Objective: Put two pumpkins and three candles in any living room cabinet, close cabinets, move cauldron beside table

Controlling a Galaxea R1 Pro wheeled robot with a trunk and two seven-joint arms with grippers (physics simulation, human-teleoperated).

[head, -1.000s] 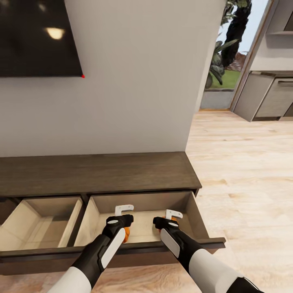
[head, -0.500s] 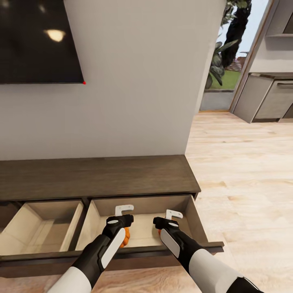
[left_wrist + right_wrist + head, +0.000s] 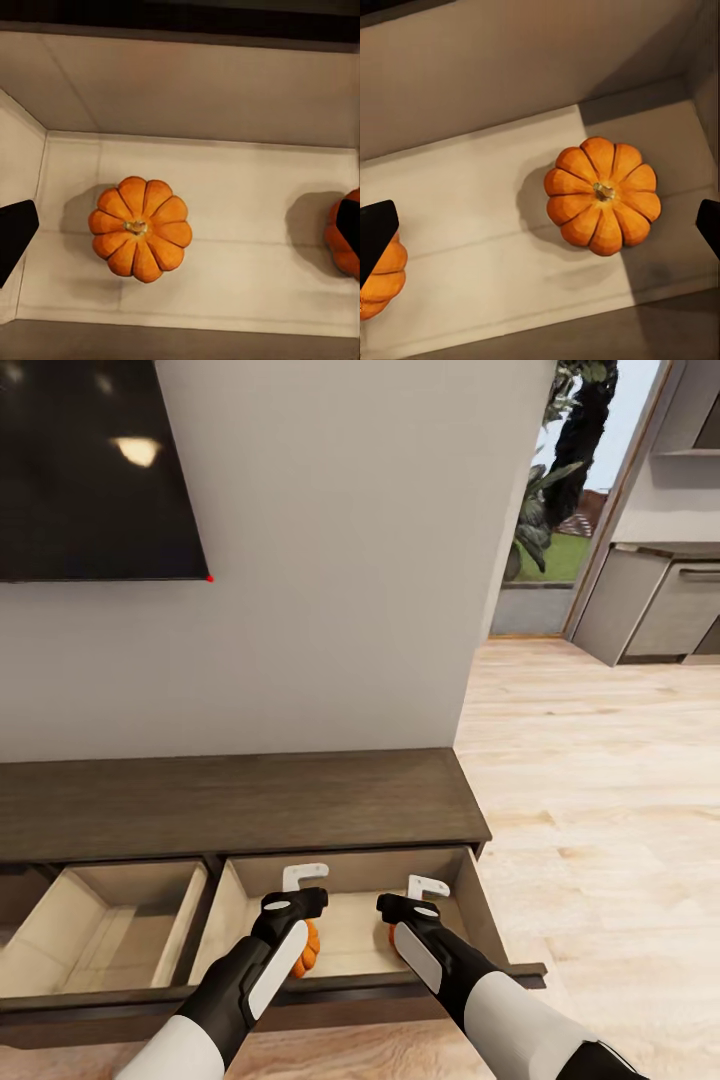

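Observation:
The low dark-brown cabinet (image 3: 240, 800) stands against the wall with two drawers pulled out. Two orange ribbed pumpkins rest on the pale floor of the right drawer (image 3: 478, 905). One pumpkin (image 3: 140, 228) (image 3: 311, 948) lies straight below my left gripper (image 3: 184, 229) (image 3: 292, 905), which is open and apart from it. The other pumpkin (image 3: 602, 195) (image 3: 391, 932) sits under my right gripper (image 3: 541, 229) (image 3: 410, 908), also open and clear of it. Each wrist view catches the neighbouring pumpkin (image 3: 343, 240) (image 3: 381, 274) at its edge. Candles, cauldron and coffee table are out of view.
The left drawer (image 3: 110, 920) stands open with a bare floor. A dark TV (image 3: 90, 470) hangs on the wall above. Open wood floor (image 3: 600, 810) stretches right toward a doorway with plants (image 3: 560, 480) and grey kitchen units (image 3: 660, 600).
The whole picture has slid down a little, so the camera has risen. More of the left pumpkin shows beneath the left gripper; both grippers sit higher above the drawer floor.

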